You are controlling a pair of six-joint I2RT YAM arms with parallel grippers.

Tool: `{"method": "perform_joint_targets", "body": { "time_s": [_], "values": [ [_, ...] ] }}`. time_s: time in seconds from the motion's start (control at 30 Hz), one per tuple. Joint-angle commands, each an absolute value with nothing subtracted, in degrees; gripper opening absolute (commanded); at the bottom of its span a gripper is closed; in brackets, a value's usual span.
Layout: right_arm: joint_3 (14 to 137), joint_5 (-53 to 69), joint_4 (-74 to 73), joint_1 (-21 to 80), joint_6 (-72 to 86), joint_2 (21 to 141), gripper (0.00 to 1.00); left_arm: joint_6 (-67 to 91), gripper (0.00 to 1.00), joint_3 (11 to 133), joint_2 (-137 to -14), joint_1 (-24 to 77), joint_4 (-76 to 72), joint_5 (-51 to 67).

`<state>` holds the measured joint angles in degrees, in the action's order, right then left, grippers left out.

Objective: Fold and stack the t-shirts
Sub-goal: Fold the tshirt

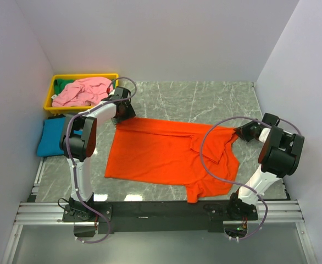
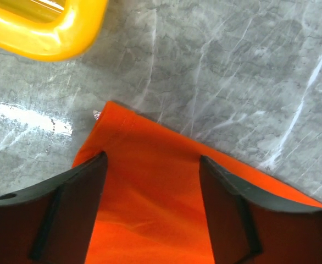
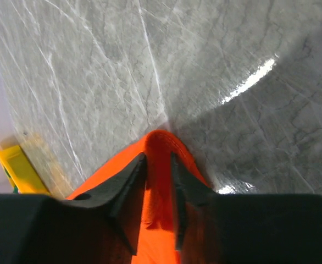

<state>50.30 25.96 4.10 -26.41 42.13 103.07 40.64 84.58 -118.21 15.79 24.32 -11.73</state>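
The orange t-shirt [image 1: 166, 159] lies spread on the marble table, with a fold over its right part. My left gripper [image 1: 125, 113] is over the shirt's far left corner [image 2: 122, 124]. It stands open [image 2: 153, 159], with the cloth flat beneath the fingers. My right gripper [image 1: 239, 132] is at the shirt's far right corner, slightly open, with a raised ridge of orange cloth [image 3: 164, 140] between its fingers. The pink t-shirt [image 1: 84, 91] is bunched in the yellow tray. The teal blue t-shirt [image 1: 52, 137] lies folded at the table's left edge.
The yellow tray [image 1: 84, 76] stands at the back left, just beyond my left gripper, and its rim [image 2: 56, 33] shows in the left wrist view. Something green [image 1: 67, 83] lies under the pink shirt. White walls close in on three sides.
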Motion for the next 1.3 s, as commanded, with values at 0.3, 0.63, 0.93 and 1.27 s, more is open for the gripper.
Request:
{"method": "perform_joint_targets", "body": {
  "time_s": [0.3,0.63,0.93,1.27],
  "values": [
    [54.58,8.45,-13.35,-19.79,33.49,85.62,0.5,36.39,0.89,89.46,-112.59,19.07,28.65,-15.55],
    [53.09,2.72,-20.83,-3.35,29.36,81.91,0.44,35.86,0.72,84.82,-107.84,22.93,28.57,-18.73],
    [53.52,4.92,-23.55,-2.11,27.33,89.37,0.4,35.95,0.68,83.4,-113.28,24.43,26.45,-15.47],
    [60.9,3.43,-24.78,-2.28,26.37,100.71,0.4,34.98,0.67,93.77,-124.87,24.43,28.91,-15.73]
  ]
}}
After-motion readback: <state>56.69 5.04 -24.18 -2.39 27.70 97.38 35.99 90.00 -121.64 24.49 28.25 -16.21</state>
